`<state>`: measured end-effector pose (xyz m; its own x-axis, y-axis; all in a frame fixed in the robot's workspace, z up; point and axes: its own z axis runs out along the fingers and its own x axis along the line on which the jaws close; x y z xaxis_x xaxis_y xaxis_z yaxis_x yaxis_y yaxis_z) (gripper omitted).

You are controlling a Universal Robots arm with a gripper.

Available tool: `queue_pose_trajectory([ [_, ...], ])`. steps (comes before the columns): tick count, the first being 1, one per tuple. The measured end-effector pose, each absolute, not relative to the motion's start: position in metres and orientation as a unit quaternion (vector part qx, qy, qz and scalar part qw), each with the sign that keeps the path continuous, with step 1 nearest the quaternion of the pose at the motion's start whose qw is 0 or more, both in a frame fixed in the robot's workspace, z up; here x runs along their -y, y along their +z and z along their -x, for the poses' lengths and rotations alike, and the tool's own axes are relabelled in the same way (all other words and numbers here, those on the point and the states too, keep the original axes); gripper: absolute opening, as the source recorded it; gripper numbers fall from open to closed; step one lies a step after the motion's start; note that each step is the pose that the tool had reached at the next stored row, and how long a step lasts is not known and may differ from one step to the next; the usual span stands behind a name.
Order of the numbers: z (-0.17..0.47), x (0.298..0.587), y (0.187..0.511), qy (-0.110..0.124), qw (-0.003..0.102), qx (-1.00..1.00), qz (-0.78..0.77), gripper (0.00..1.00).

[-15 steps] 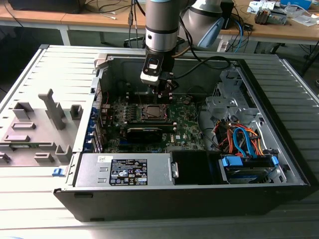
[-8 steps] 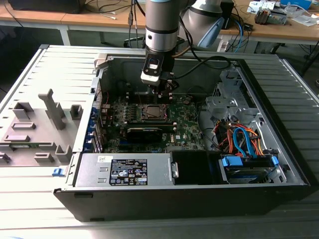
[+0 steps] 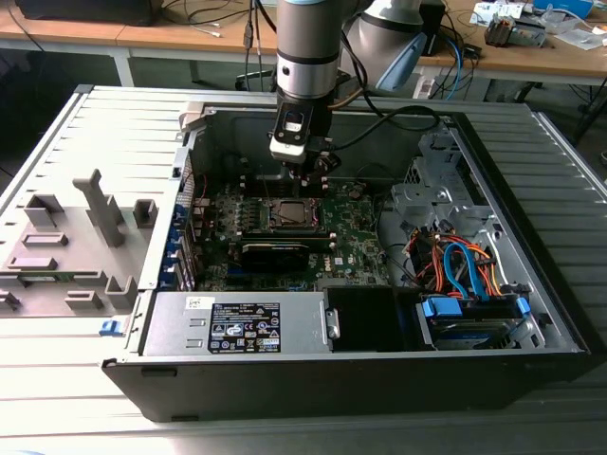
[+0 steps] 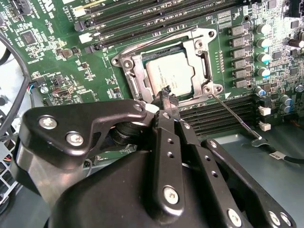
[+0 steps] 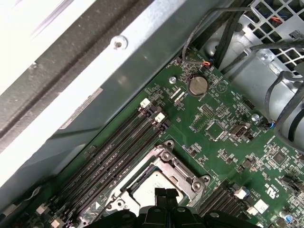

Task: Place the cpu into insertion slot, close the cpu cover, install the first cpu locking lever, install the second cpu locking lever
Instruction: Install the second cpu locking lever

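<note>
Black fingers (image 4: 167, 97) pressed together, empty, tips just at the edge of the thin silvery windowed cpu cover (image 4: 202, 53) lying over the square silver-grey cpu (image 4: 168, 71).

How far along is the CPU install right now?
The cpu sits in the insertion slot with the cpu cover lying over it. The gripper, shut, is at the socket's edge. One locking lever juts out unlatched; the other I cannot judge.
</note>
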<state>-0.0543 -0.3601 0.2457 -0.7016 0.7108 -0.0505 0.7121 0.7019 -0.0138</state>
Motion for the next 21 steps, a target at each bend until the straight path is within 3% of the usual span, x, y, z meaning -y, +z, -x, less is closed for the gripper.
queue_pose_trajectory([
  [21,0.0543,0.3601,0.2457,-0.016,0.021,-0.930,-0.366,0.11],
])
